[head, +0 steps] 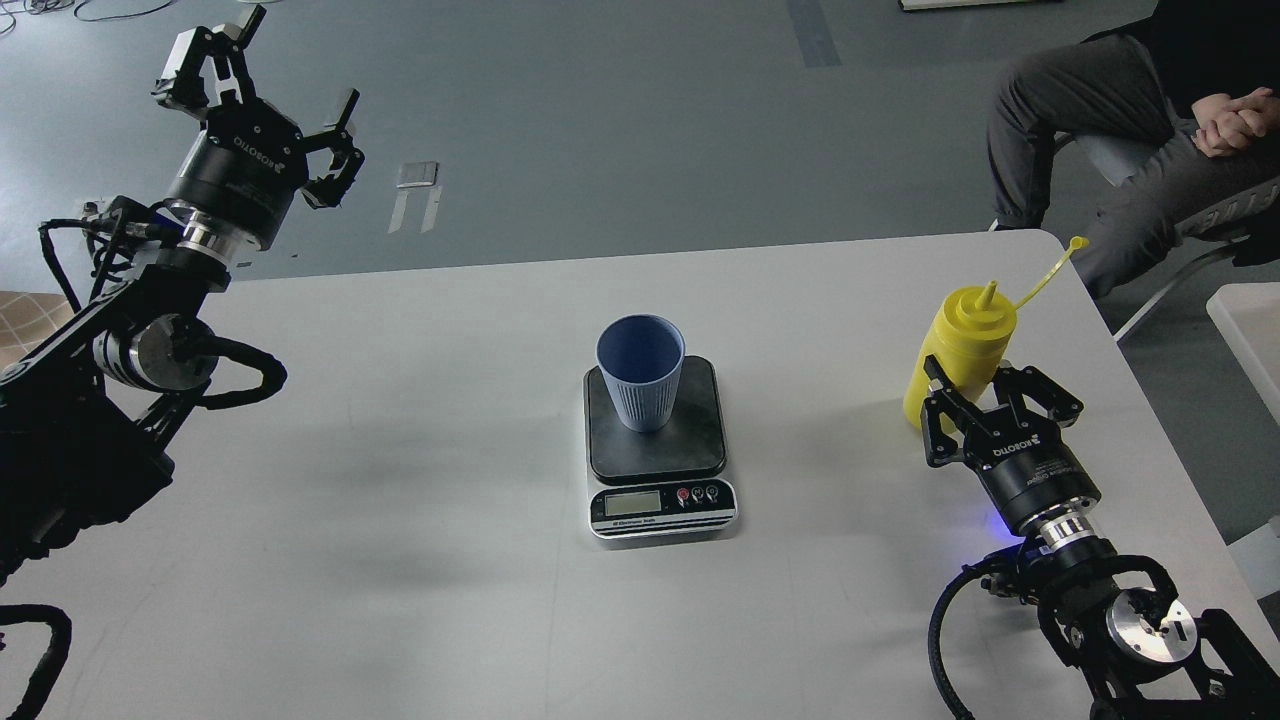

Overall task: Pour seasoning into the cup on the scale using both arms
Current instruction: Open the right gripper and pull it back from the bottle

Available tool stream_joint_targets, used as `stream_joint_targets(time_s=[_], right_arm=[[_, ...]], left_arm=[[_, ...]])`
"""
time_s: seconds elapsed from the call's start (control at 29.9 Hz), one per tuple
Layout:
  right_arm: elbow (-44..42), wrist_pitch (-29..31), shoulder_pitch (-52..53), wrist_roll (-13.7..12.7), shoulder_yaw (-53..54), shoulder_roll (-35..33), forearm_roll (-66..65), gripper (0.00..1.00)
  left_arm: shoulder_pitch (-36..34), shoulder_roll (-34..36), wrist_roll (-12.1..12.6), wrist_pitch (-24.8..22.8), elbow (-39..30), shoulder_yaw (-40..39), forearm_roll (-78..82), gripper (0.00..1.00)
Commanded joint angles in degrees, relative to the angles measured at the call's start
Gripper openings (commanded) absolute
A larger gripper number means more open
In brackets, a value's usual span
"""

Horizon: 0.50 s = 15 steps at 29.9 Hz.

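Seasoning in the tall yellow plastic squeeze bottle (958,352) stood upright between my right gripper (1000,400)'s closed fingers. It looked light, soft and slippery, so its lower body seemed the best hold. My left gripper (262,100) hung open.

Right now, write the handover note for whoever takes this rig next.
Left end effector: open, raised off the table's far left edge, holding nothing.
Right end effector: mostly shut, fingers closed on the lower body of the seasoning bottle.
Bottle is held upright above the table, right side, cap off its nozzle.
Cup stands upright on the scale, centre.
Done: cup placed, right arm at the bottle.
Left: set the bottle down, let go.
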Motion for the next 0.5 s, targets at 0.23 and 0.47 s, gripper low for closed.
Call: stream_joint_targets(time_s=[0.23, 0.47], right_arm=[[1.2, 1.5, -1.2, 1.5, 0.1, 0.0, -0.4, 1.00], [1.7, 1.5, -3.2, 1.4, -1.1, 0.0, -0.5, 1.00]], left_arm=[[0.0, 0.0, 0.0, 0.0, -0.3, -0.1, 0.0, 0.98], [0.1, 0.1, 0.0, 0.0, -0.5, 0.0, 0.0, 0.98]])
